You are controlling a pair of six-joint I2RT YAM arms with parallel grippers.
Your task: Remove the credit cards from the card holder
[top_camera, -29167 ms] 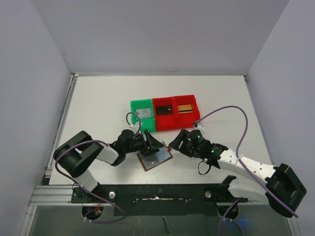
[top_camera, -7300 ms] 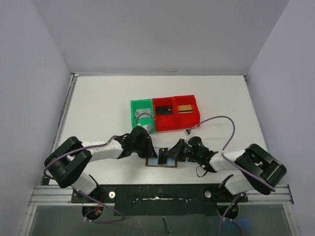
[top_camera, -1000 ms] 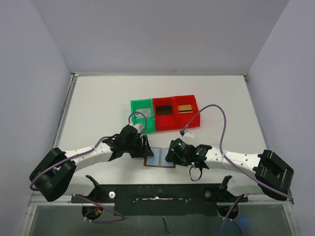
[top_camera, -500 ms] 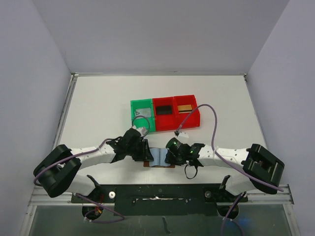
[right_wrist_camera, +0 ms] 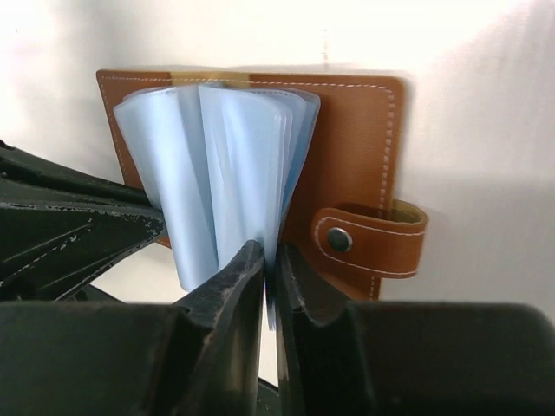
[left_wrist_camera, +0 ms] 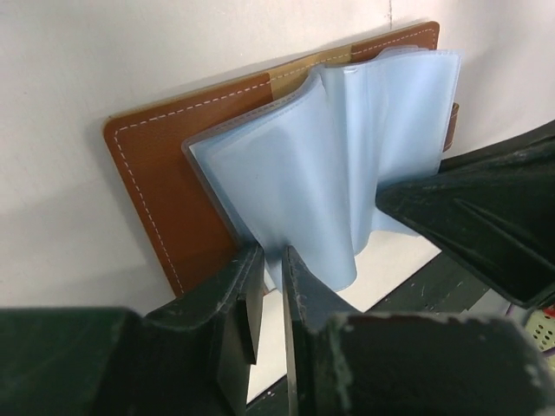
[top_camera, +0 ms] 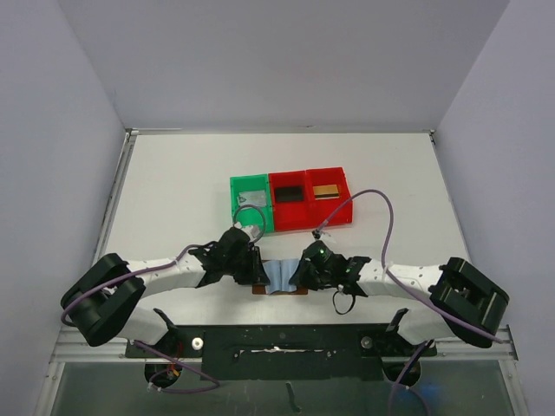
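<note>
The brown leather card holder lies open on the table between my two grippers. Its pale blue sleeves are bunched upward. In the left wrist view my left gripper is shut on the near edge of the left sleeves, above the brown cover. My right gripper pinches the right sleeves, beside the snap tab. No card shows inside the sleeves. Credit cards lie in the bins: silver-grey, black and gold.
A green bin and two red bins stand in a row just behind the holder. A black rail runs along the table's near edge. Purple cables loop off both wrists. Grey walls close in the table's sides.
Both grippers have closed onto the sleeves from either side. The sleeves, flat a second ago, now stand bunched up between the two grippers.
</note>
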